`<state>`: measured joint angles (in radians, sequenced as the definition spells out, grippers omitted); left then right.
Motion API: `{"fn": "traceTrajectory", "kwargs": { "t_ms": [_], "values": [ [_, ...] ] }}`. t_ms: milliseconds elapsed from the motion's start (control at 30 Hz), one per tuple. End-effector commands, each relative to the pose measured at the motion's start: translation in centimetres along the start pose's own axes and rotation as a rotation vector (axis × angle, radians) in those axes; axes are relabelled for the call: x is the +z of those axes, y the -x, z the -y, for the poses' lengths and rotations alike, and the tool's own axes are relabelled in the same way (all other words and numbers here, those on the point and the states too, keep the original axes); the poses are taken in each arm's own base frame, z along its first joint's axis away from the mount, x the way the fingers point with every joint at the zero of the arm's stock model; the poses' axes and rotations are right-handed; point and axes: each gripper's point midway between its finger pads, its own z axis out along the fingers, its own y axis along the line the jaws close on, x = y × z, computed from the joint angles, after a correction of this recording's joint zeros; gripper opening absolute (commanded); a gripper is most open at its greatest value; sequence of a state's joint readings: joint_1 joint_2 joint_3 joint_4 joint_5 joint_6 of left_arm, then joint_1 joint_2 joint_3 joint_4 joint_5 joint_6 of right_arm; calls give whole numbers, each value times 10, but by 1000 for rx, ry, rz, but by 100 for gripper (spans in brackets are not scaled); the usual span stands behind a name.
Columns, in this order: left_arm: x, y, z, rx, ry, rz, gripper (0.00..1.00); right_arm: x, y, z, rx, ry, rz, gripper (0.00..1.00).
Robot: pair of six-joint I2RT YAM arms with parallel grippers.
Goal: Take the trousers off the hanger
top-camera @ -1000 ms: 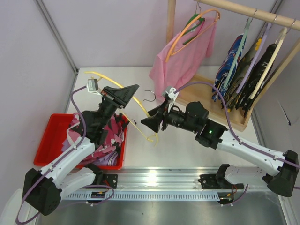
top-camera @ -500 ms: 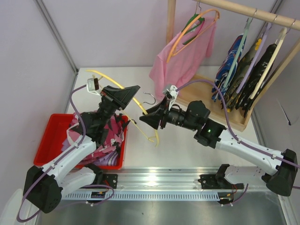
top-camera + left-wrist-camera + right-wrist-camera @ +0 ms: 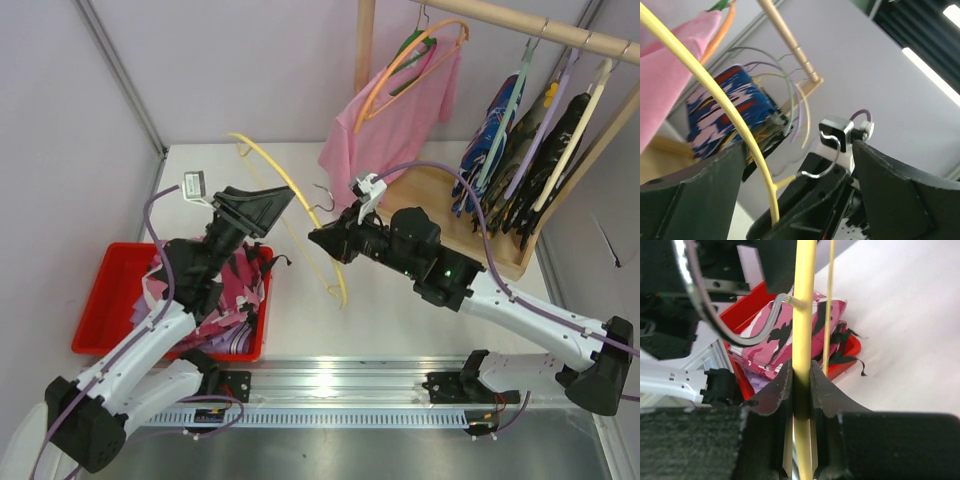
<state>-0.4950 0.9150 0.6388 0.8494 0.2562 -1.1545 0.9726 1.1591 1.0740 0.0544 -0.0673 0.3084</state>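
The yellow hanger (image 3: 283, 178) arcs bare above the table, and no cloth hangs on it. My right gripper (image 3: 323, 241) is shut on its bar (image 3: 804, 315) just below the metal hook (image 3: 735, 337). My left gripper (image 3: 268, 206) stands open beside the hanger; the yellow bar (image 3: 730, 112) and hook (image 3: 829, 155) pass between its wide fingers (image 3: 690, 200) without touching. The pink camouflage trousers (image 3: 236, 287) lie crumpled in the red bin (image 3: 108, 300) under my left arm, also seen in the right wrist view (image 3: 790, 332).
A wooden clothes rack (image 3: 440, 195) stands at the back right with a plain pink garment (image 3: 400, 120) on a green hanger and several dark printed garments (image 3: 520, 150). Lilac cloth (image 3: 232, 340) lies in the bin. A wall lines the left.
My left gripper has opened and let go of the hanger. My right gripper has shut on the hanger, whose far end has swung to the right.
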Motion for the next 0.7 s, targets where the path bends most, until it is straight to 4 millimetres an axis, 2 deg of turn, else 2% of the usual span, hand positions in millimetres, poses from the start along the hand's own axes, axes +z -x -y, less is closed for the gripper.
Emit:
{"fn": "traceTrajectory", "kwargs": {
  "t_ms": [0,33,67,100,167,233,267,300,367,400,500,567,600,667],
  "values": [
    [-6,8,1,163,103,-25,99,-20,28,30,32,-223,43,0],
    [-10,5,0,183,120,-49,100,-24,27,41,41,-292,44,0],
    [-12,9,9,230,116,-55,99,-28,27,46,51,-322,41,0],
    [-16,7,6,236,143,-73,99,-34,23,51,50,-347,24,0],
    [-27,-1,-12,245,242,-126,100,-41,22,55,55,-377,16,0],
    [-39,0,-19,259,306,-130,99,-53,19,55,89,-402,-7,0],
    [-49,1,-35,278,393,-131,99,-58,22,57,105,-429,-1,0],
    [-55,6,-33,300,410,-112,100,-66,11,61,132,-468,-43,0],
    [-72,12,-52,344,519,-87,99,-81,11,68,148,-543,-55,0],
    [-76,17,-51,359,534,-72,99,-93,-3,75,159,-602,-110,0],
    [-92,33,-52,408,589,4,99,-120,-13,89,171,-749,-152,0],
    [-97,37,-53,425,611,17,100,-128,-16,90,184,-783,-183,0],
    [-100,38,-56,432,629,18,99,-138,-16,93,183,-826,-209,0],
    [-104,38,-58,440,646,13,99,-143,-21,98,200,-888,-231,0]
  ]
}}
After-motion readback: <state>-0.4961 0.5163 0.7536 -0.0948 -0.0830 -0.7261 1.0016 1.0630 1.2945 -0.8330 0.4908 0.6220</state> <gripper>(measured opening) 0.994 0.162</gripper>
